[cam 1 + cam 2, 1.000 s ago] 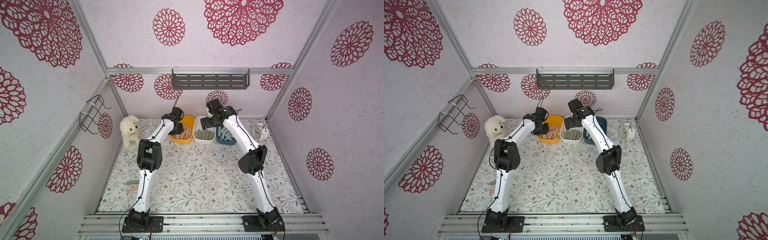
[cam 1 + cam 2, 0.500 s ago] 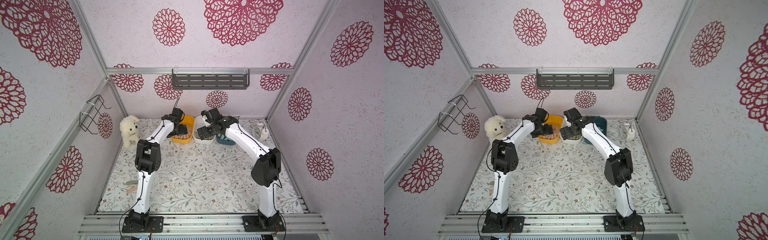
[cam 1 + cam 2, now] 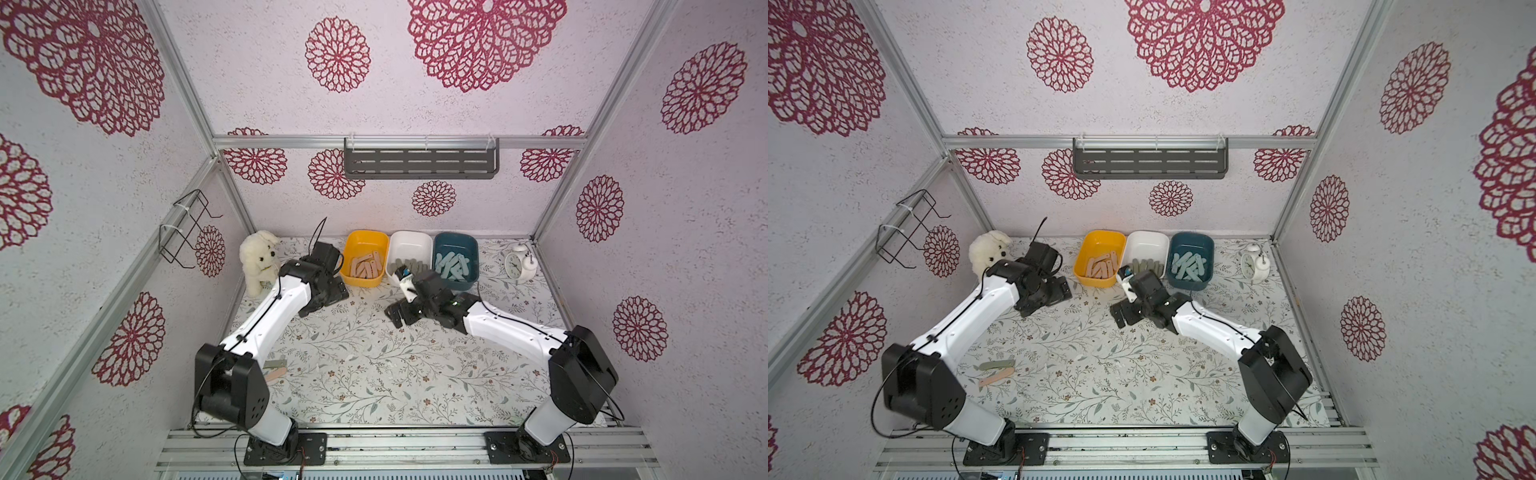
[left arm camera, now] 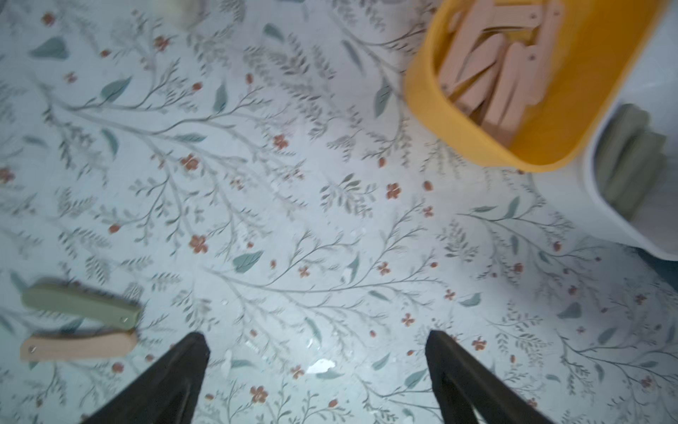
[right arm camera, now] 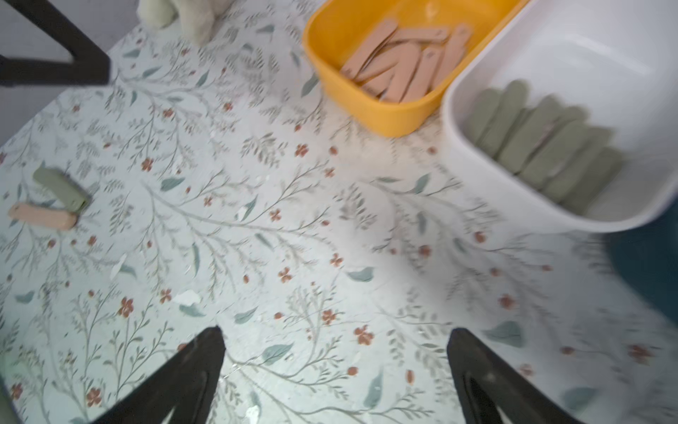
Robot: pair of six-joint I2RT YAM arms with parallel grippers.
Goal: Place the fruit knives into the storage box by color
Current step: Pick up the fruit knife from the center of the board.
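fingers spread wide, empty: left fingers [image 4: 176, 374], right fingers [image 5: 183, 374], above the tabletop [image 4: 330, 238]. wrist views show a loose olive knife [image 4: 79, 304] seemingly touching a peach knife [image 4: 77, 347]. yellow tub [image 3: 365, 243] holds peach knives [image 3: 365, 266], white tub [image 3: 409, 245] olive ones [image 3: 409, 264]; only top views show mint knives [image 3: 453, 266] in the teal tub [image 3: 455, 243].

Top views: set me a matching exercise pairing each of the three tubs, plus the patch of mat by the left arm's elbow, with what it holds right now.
Column one
1. yellow tub
2. white tub
3. dark teal tub
4. floral mat beside the left arm's elbow

Column two
a. olive-green knives
b. mint-teal knives
c. peach-pink knives
d. one loose olive knife and one loose peach knife

Pairs: 1-c, 2-a, 3-b, 4-d
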